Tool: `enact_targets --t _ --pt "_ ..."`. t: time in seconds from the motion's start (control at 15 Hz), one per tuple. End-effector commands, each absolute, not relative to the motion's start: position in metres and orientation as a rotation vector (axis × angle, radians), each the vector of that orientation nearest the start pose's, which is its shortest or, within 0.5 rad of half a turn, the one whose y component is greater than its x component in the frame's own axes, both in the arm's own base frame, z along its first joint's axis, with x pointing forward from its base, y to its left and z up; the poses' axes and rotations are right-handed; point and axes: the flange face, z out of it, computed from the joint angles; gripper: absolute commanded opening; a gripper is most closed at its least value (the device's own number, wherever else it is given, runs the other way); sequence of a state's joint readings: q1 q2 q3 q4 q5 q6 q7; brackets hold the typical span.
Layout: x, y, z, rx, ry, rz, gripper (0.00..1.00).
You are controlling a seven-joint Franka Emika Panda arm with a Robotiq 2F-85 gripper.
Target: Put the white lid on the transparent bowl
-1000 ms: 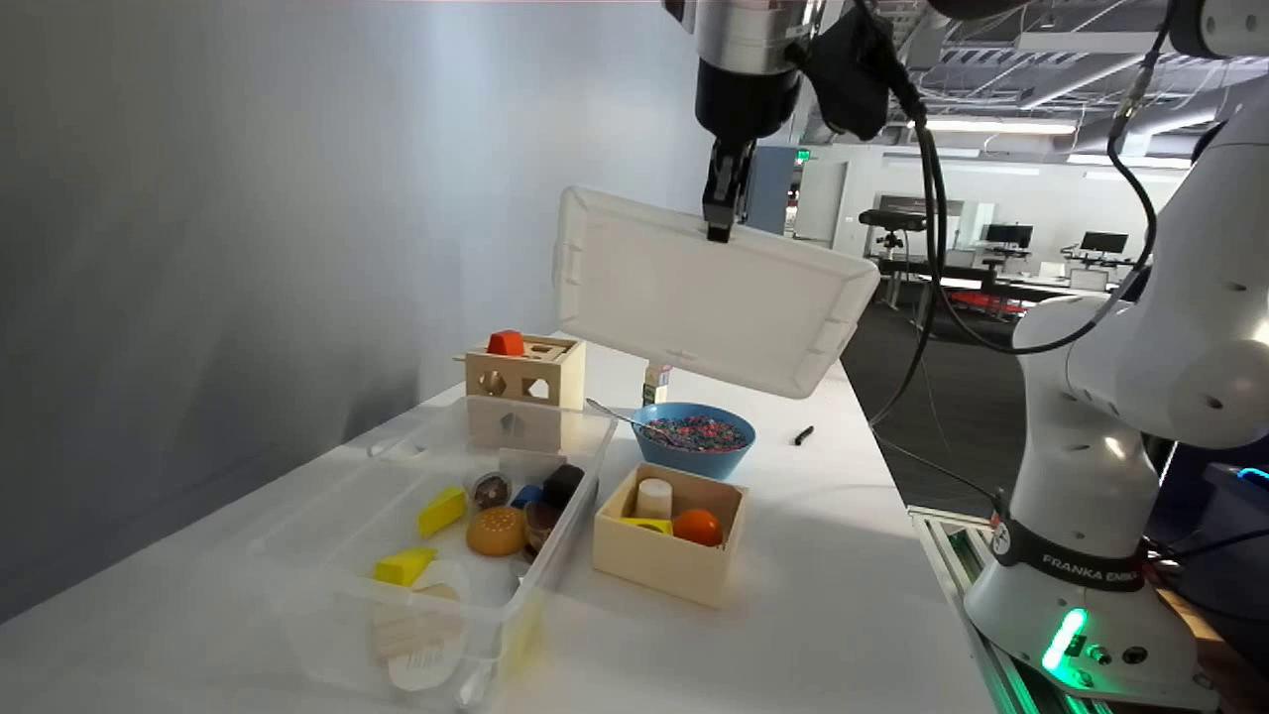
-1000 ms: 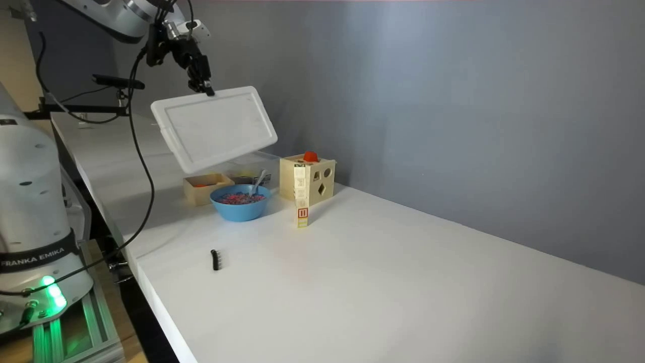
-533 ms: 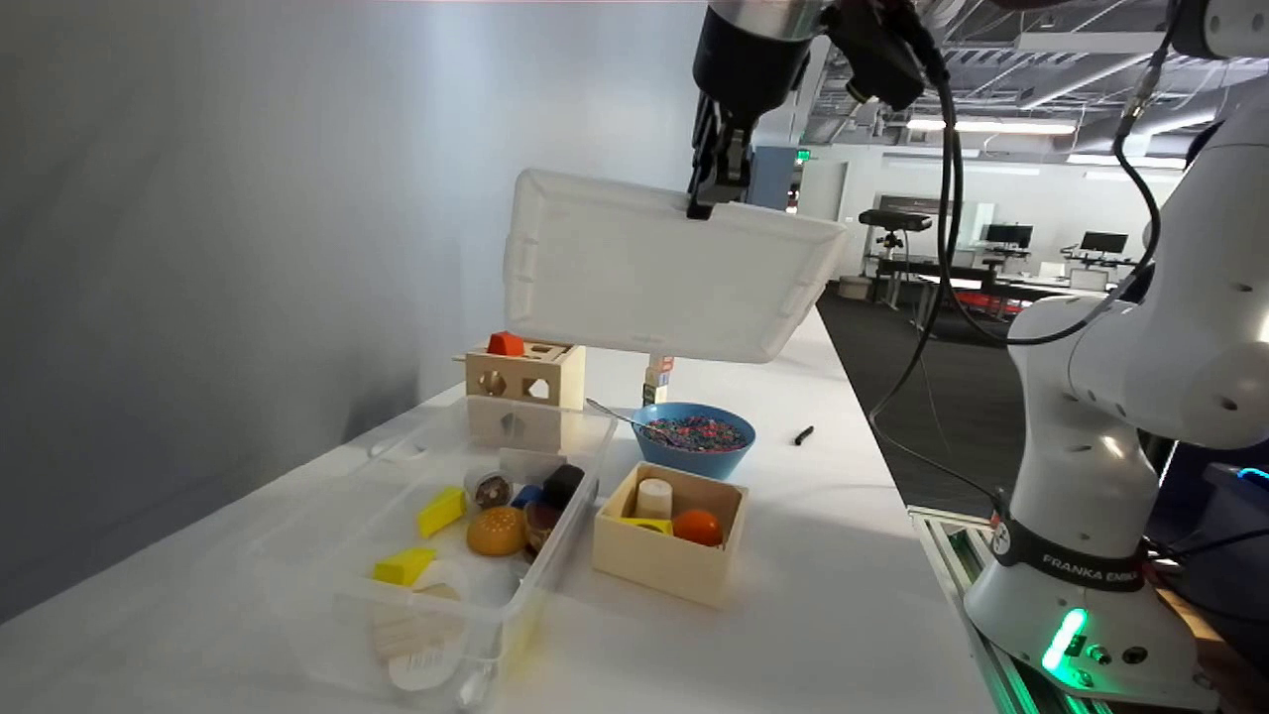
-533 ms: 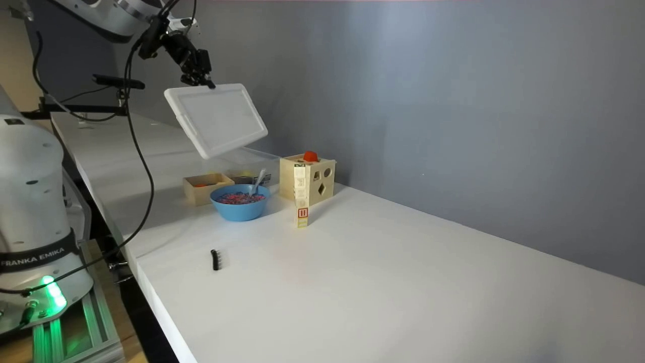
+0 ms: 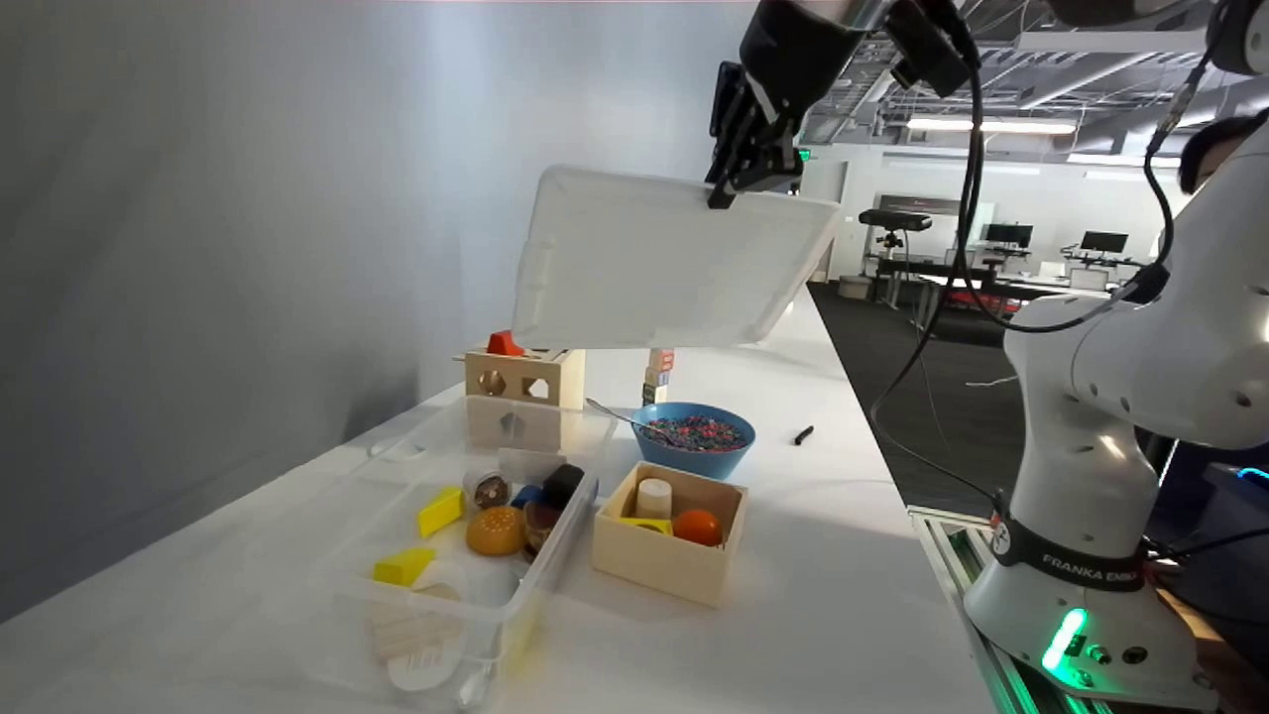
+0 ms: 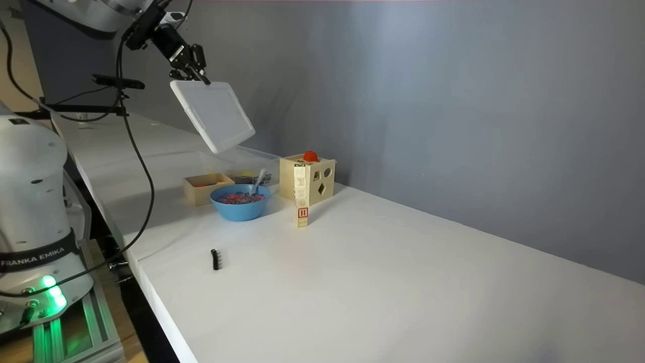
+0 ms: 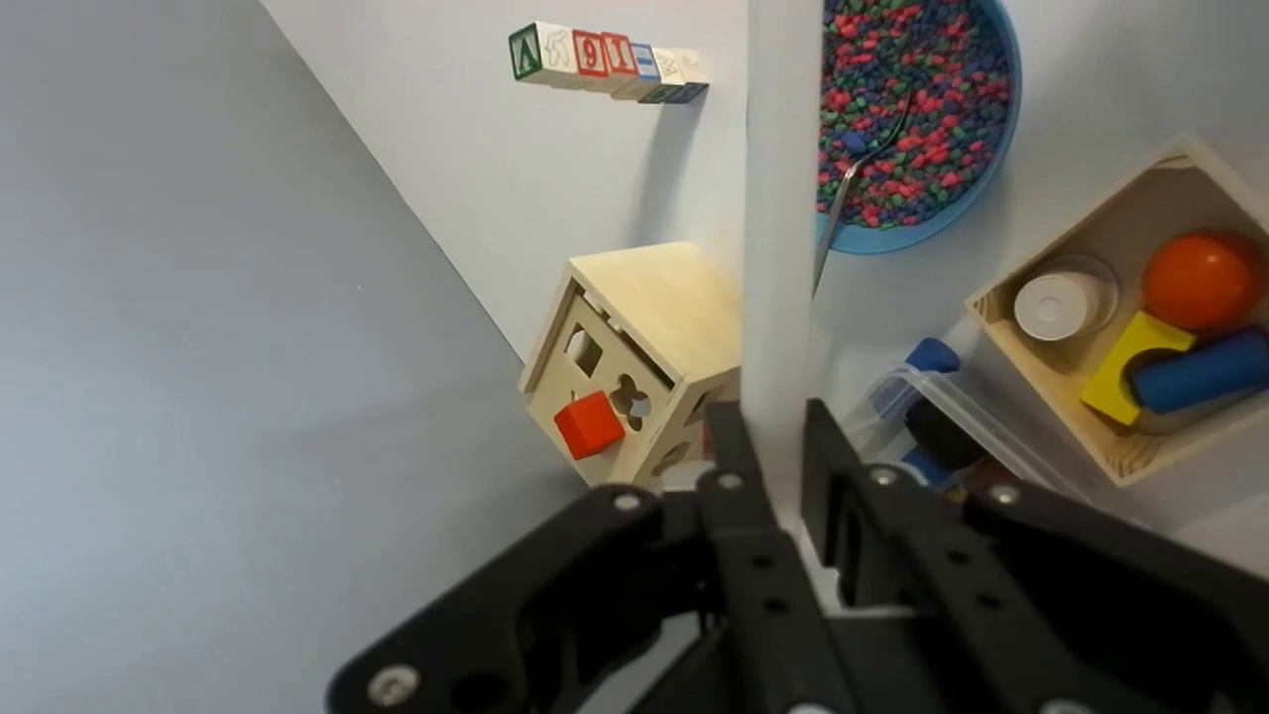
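The white lid [image 5: 674,263] is a large milky flat plate held in the air, hanging steeply tilted from its upper edge. It also shows in an exterior view [image 6: 219,116], and edge-on as a white strip in the wrist view [image 7: 778,198]. My gripper [image 5: 721,196] is shut on that edge; it shows too in an exterior view [image 6: 205,79] and in the wrist view [image 7: 773,421]. The transparent bowl [image 5: 570,535], a long clear tub, stands open on the table below and nearer that camera, with toy food inside. Its corner shows in the wrist view [image 7: 977,426].
A blue bowl [image 5: 699,463] of coloured bits with a spoon, an open wooden box [image 5: 659,565] and a wooden shape-sorter [image 5: 570,377] stand around the tub. A block tower [image 6: 301,196] stands near the sorter. A grey wall [image 6: 453,126] borders the table. A black clip [image 6: 215,259] lies on the table.
The lid has risen and turned with the gripper, showing narrower in an exterior view. The wrist has tilted further. The tub and other things have not moved.
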State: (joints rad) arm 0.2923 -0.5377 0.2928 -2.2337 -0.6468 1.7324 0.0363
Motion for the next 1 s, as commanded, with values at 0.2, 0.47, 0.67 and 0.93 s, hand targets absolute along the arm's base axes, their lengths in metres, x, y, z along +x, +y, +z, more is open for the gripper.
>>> enact_targets --t 0.2,0.47,0.67,0.93 --pt "0.346 0.212 0.59 2.104 0.93 0.363 0.04" --pt "0.347 0.235 0.589 1.957 1.112 0.424 0.04" --pt "0.347 0.25 0.586 1.851 1.254 0.486 0.04" --pt "0.35 0.256 0.585 1.883 1.27 0.511 0.16"
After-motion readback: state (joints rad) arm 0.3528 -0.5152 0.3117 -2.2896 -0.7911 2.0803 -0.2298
